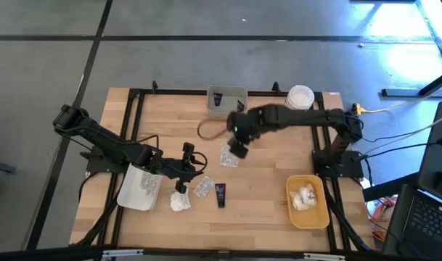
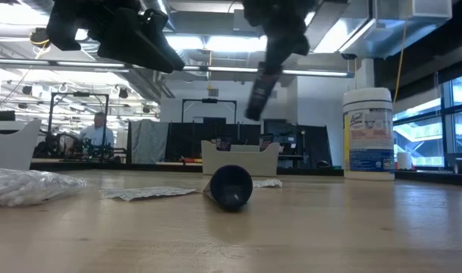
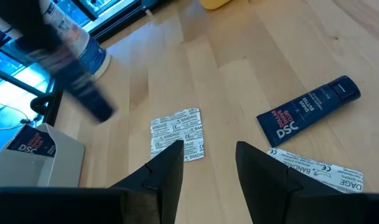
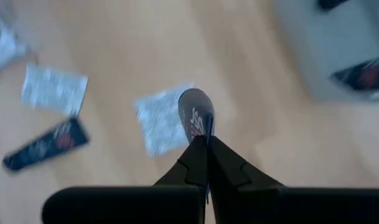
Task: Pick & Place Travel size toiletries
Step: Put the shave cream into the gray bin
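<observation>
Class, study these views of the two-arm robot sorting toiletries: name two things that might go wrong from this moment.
1. The right gripper pinches a dark tube only by its end, in mid-air above a silvery packet; it may slip out or swing.
2. The grey tray is small and already holds two tubes, so a dangling tube might catch its rim or land outside.

dark tube (image 2: pixel 231 186) on table, white jar (image 2: pixel 367 133) behind
</observation>
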Tool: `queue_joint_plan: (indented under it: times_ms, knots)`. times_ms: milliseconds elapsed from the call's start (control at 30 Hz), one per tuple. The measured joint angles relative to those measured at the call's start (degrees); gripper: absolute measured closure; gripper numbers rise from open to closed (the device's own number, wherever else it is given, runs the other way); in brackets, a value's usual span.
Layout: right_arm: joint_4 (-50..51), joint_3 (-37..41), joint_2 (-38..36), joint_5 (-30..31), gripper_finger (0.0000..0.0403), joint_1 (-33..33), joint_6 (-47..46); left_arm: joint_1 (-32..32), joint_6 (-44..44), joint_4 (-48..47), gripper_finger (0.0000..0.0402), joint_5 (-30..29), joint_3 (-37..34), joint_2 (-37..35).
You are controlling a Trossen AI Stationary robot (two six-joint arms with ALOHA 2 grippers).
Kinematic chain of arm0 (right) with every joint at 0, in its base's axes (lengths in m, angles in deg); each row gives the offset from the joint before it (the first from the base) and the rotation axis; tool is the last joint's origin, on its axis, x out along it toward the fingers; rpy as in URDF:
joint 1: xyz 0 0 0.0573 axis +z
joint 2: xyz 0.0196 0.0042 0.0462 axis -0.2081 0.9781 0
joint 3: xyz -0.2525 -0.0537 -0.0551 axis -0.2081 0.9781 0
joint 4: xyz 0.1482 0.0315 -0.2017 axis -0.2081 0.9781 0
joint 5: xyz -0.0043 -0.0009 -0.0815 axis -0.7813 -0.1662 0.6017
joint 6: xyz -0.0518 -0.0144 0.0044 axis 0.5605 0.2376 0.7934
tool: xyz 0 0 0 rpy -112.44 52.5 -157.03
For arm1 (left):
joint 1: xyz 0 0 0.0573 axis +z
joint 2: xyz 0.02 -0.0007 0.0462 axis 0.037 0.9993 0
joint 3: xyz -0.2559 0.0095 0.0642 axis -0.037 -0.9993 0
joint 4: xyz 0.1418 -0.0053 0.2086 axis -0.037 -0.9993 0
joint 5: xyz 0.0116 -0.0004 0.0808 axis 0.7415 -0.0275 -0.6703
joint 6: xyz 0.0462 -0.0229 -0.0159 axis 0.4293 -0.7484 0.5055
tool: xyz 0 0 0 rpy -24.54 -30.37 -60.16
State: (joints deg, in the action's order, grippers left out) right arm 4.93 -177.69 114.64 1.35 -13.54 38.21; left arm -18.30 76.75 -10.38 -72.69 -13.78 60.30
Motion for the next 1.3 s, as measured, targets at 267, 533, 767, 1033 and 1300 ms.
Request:
queue_joint_plan:
  times_ms: [267,533,767,1033,1300]
  knots:
    - [-7.0,-2.7,0.0,0.0,0.0399,-10.2,5.3,0.0,0.0,0.0,0.0258,0.0,0.0,0.0]
    - [-10.7,-3.0,0.0,-2.0,0.04,-19.3,9.6,0.0,0.0,0.0,0.0258,0.0,0.0,0.0]
    - [-10.2,-7.3,1.4,-3.1,0.0401,-25.0,12.6,0.0,0.0,0.0,0.0258,0.0,0.0,0.0]
    - [2.2,-24.2,10.2,-4.1,0.0402,-29.6,15.9,0.0,0.0,0.0,0.0258,0.0,0.0,0.0]
    - [9.1,-34.0,18.1,-4.7,0.0402,-31.5,16.7,0.0,0.0,0.0,0.0258,0.0,0.0,0.0]
